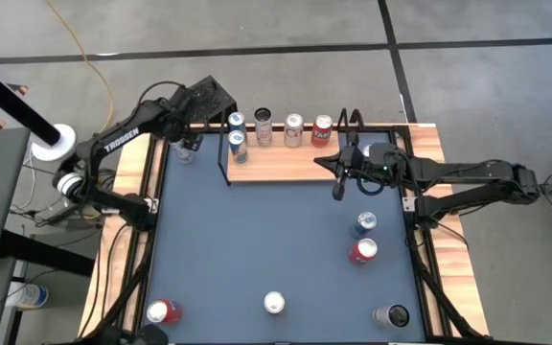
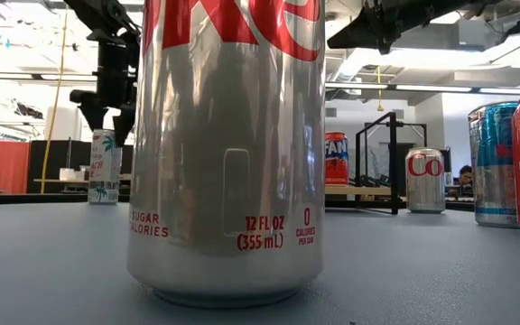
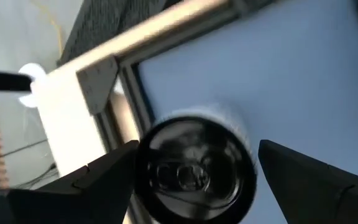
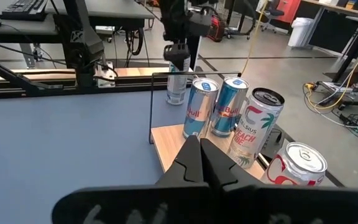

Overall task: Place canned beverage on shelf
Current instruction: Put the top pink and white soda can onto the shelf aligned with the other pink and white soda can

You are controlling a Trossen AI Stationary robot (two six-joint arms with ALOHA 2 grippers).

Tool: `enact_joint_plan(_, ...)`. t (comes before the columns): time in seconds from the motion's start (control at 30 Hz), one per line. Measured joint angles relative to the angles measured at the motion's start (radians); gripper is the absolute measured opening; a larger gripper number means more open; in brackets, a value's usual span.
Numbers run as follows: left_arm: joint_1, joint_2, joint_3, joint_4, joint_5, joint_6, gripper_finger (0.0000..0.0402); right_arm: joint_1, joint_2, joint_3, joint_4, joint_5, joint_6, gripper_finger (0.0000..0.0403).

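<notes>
**Left hand spread over a can at the tabletop's far left corner**

The left hand (image 1: 188, 144) hangs at the far left corner of the grey-blue tabletop (image 1: 257, 240), its two dark fingers (image 3: 98, 180) spread wide on either side of a pale can (image 3: 194, 171) that stands upright just inside the tabletop's wooden edge. In the left wrist view the can's dark top sits between the fingers, with a thin gap showing only on the right. This can stands on the tabletop just beside the shelf (image 1: 286, 165), off its left end, not on it.

The shelf, a light-wood board in a thin black rail frame, lies along the far edge. Five cans stand on it: two blue-and-silver cans (image 1: 238, 134) at its left end, then a white can with palm print (image 1: 263, 125), a silver can (image 1: 294, 129) and a red can (image 1: 322, 128).

The right hand (image 1: 337, 188) is above the tabletop near the shelf's right end, its fingers pressed together and holding nothing.

Five more cans stand on the tabletop nearer the front: a blue one (image 1: 365, 223), a red one (image 1: 363, 251), a silver one (image 1: 274, 303), a red one at the front left (image 1: 162, 311) and a dark-topped one at the front right (image 1: 391, 315).
</notes>
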Motion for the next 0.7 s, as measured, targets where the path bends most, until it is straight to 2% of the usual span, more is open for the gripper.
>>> enact_joint_plan(0.37,0.001,0.051,0.000,-0.016,0.011,0.046,0.0314,0.000,0.000,0.000,0.000,0.000,-0.002,0.0000)
enact_joint_plan(0.6,-0.001,0.051,0.000,-0.016,0.033,0.064,0.0260,0.000,0.000,0.000,0.000,0.000,-0.003,0.0000)
enact_joint_plan(0.7,0.000,0.050,0.000,-0.017,0.032,0.079,0.0251,0.000,0.001,0.000,-0.001,0.000,-0.003,0.0000)
